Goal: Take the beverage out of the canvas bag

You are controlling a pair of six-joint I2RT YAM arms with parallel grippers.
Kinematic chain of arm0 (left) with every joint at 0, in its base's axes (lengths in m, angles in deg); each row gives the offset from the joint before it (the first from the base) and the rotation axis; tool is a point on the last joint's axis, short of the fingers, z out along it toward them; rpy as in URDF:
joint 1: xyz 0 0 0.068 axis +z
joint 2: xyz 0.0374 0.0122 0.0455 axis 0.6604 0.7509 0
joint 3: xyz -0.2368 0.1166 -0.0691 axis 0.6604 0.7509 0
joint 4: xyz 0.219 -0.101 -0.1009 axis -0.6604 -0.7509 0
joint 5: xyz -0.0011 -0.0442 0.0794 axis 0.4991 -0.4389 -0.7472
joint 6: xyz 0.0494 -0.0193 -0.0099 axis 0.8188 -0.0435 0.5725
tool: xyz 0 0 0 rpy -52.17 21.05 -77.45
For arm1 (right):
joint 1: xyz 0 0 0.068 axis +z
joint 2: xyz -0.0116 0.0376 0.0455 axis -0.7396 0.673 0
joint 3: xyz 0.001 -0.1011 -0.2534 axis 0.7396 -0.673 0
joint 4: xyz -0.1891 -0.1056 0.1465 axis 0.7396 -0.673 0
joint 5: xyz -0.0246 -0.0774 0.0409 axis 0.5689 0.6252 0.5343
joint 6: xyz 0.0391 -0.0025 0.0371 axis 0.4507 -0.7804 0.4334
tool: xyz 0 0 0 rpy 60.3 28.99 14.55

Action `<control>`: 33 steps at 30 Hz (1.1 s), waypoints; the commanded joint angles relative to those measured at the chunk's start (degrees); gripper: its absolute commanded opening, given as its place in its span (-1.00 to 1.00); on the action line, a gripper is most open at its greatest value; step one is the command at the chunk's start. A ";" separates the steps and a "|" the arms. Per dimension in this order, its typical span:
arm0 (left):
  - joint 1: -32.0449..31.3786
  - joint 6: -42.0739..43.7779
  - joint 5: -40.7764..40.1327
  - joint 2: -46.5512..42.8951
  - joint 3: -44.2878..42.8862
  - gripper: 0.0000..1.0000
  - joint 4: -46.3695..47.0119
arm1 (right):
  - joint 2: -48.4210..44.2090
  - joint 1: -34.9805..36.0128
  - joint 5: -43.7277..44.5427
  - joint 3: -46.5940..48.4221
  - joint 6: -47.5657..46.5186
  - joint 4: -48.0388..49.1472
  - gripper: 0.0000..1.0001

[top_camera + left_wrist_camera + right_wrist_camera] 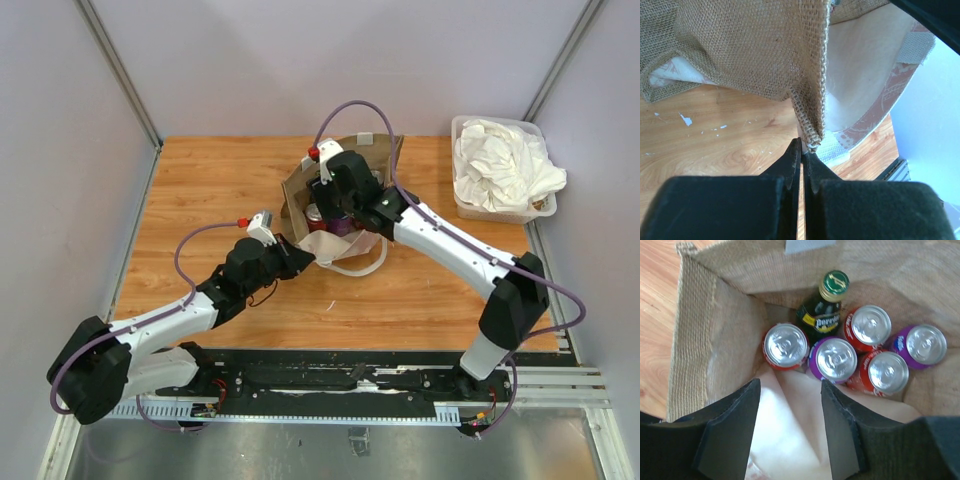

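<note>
Directly ahead of right gripper (790,387): upright leftmost red can, lid facing jaws, inside canvas bag (715,340)
Right jaws: apart, empty
Left gripper (801,150): clamped on bag rim corner

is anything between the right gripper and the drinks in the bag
Nothing visible. The right gripper hangs open over the open mouth of the canvas bag, and the cans and green-capped bottle stand uncovered below it.
</note>
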 commanded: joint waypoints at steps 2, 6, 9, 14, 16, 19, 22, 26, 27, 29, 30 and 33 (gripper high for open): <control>-0.88 0.58 1.10 0.94 0.20 -0.99 -4.25 | 7.56 -0.33 -3.07 7.71 -1.63 -5.05 0.10; -1.05 0.31 1.06 0.57 0.30 -0.99 -4.45 | 11.96 -0.41 -3.58 11.75 -2.21 -7.39 0.17; -1.14 0.15 0.91 0.05 0.62 -0.99 -4.43 | 13.90 -0.78 -3.82 12.24 -2.20 -7.68 0.24; -1.14 0.06 0.71 -0.14 0.61 -0.97 -4.58 | 16.33 -1.60 -4.75 12.16 -1.73 -7.77 0.32; -1.14 0.04 0.70 -0.08 0.45 -0.96 -4.69 | 17.14 -1.94 -5.31 12.23 -1.71 -7.79 0.38; -1.14 0.01 0.63 0.03 0.31 -0.96 -4.85 | 18.41 -2.07 -5.80 12.36 -1.70 -7.94 0.47; -1.14 -0.12 0.59 0.11 0.26 -0.95 -4.87 | 19.71 -2.13 -6.72 12.85 -1.88 -7.94 0.55; -1.14 -0.29 0.54 0.35 0.32 -0.95 -4.88 | 22.35 -2.22 -7.75 14.62 -2.19 -8.22 0.58; -1.18 -0.30 0.59 0.42 0.36 -0.95 -4.95 | 22.91 -2.14 -7.80 15.20 -2.22 -8.39 0.58; -1.16 -0.32 0.62 0.44 0.36 -0.95 -5.07 | 23.91 -2.22 -7.95 16.27 -2.20 -8.77 0.59; -1.19 -0.26 0.58 0.48 0.38 -0.95 -5.06 | 24.27 -2.18 -8.10 16.61 -2.17 -8.89 0.59; -1.19 -0.27 0.36 0.57 0.33 -0.95 -5.00 | 25.02 -2.20 -9.09 17.39 -2.15 -8.92 0.59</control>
